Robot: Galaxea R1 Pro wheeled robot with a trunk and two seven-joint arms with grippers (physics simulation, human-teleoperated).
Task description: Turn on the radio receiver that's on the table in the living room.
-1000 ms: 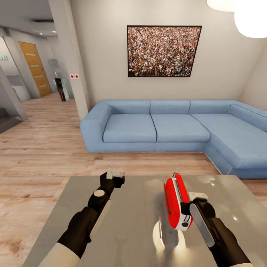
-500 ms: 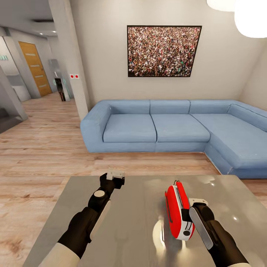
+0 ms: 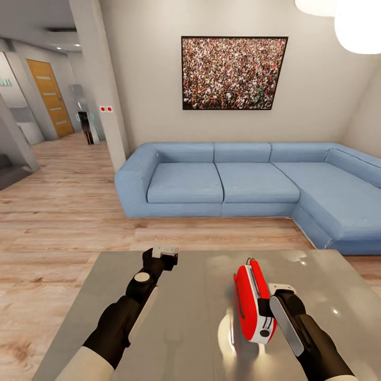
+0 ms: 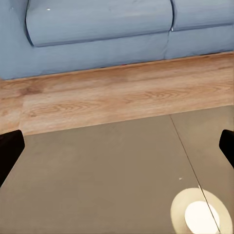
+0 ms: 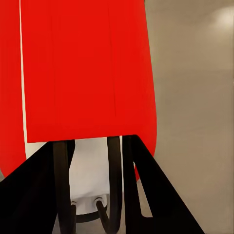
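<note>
Head view: the radio (image 3: 253, 301) stands on edge over the right half of the table (image 3: 185, 328), its long side running away from the robot, a white end panel nearest the camera and the thin metal handle at its far end. Whether its lower edge touches the glossy top or hangs just above it cannot be told. The right gripper (image 3: 271, 302) is pressed up against the radio's near right side, and its arm runs back to the lower right corner.

From the right wrist camera, the radio (image 5: 85, 73) is a broad red face close up, with two dark fingers (image 5: 158, 195) wedged along its lower end and the white panel and thin handle wires between them; the gripper is pinching the radio.

The left gripper (image 3: 163, 253) hovers over the table's left half, well apart from the radio. In the left wrist camera its two fingertips (image 4: 9, 151) sit at opposite edges of the frame with grey tabletop (image 4: 97, 185) between them, so the jaws are spread wide and hold nothing.

Beyond the table lie a light wood floor (image 3: 58, 211), a blue corner sofa (image 3: 243, 180) and, on the white wall above it, a crowd picture (image 3: 233, 73).
</note>
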